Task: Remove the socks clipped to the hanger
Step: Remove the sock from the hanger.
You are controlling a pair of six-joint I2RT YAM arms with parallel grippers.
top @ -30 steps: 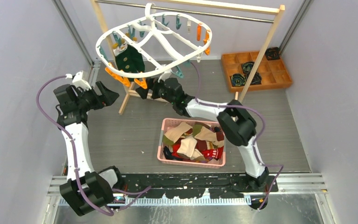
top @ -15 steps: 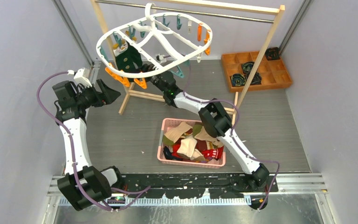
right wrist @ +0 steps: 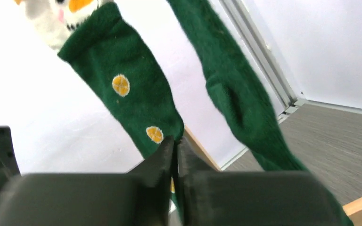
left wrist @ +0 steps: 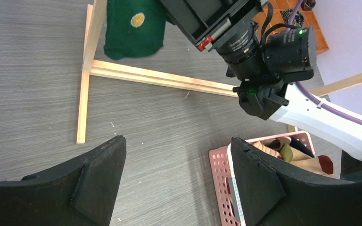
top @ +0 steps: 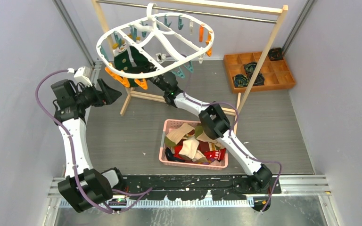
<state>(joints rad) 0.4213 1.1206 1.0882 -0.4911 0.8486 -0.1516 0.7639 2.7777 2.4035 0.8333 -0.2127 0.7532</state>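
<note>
Since a second ago your right arm (top: 212, 120) is reaching a little further out under the hanger, and the right pincer (right wrist: 174, 141), wide then, is now closing to a narrow slit on the dotted dark green sock (right wrist: 139, 96), pinching it near its lower end. A second dark green sock (right wrist: 245, 108) is hanging just beside it. Both are hanging from the left side of the white oval hanger (top: 122, 74), which is hanging by its hook from the rail of the wooden rack (top: 263, 55). Your left pincer (left wrist: 176, 183) is hovering wide with nothing between its fingers, over the grey bench (left wrist: 37, 94), to the left of the rack's foot. The other socks (top: 193, 143) are lying piled in the pink basket (top: 162, 141), near the middle of the bench.
</note>
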